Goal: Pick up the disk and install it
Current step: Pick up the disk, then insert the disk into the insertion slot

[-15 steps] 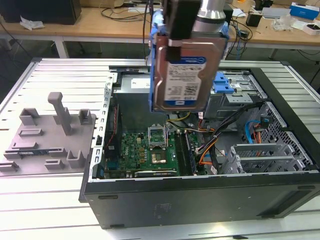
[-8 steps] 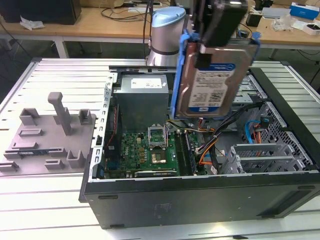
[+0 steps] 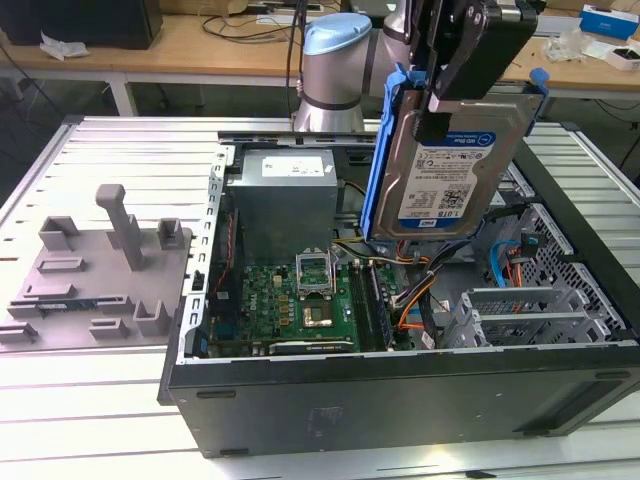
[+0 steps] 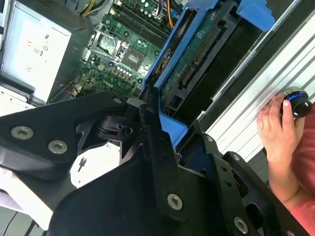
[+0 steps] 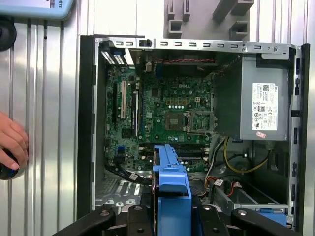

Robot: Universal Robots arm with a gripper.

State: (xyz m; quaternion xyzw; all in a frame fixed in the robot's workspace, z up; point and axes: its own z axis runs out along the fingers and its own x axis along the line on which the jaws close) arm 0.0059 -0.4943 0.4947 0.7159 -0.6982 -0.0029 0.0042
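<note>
**Work surface.** A ribbed metal table (image 3: 90,410) stands in front of wooden workbenches (image 3: 200,45) in the exterior view. A grey fixture plate (image 3: 95,275) with upright pegs and blocks lies on the table at the exterior view's left. It is just beside an open computer case (image 3: 400,405), which lies on its side. In the second wrist view, a person's hand (image 4: 276,129) rests on a black knob (image 4: 298,102) on the table near the case.

**Contents of the case.** A green motherboard (image 3: 300,300) covers its floor. A grey power supply box (image 3: 283,200) with a white sticker sits against the far wall. Orange, yellow and blue cables (image 3: 415,300) run beside the board. A perforated metal drive cage (image 3: 525,310) occupies the exterior view's right.

**Tool and part.** The arm (image 3: 335,60) rises behind the case. The gripper (image 3: 440,105) is clamped on the upper edge of the disk (image 3: 450,175), its fingers closed against the blue bracket. The disk is held in the air above the case interior, on edge and slightly tilted, with its label toward the exterior camera.
</note>
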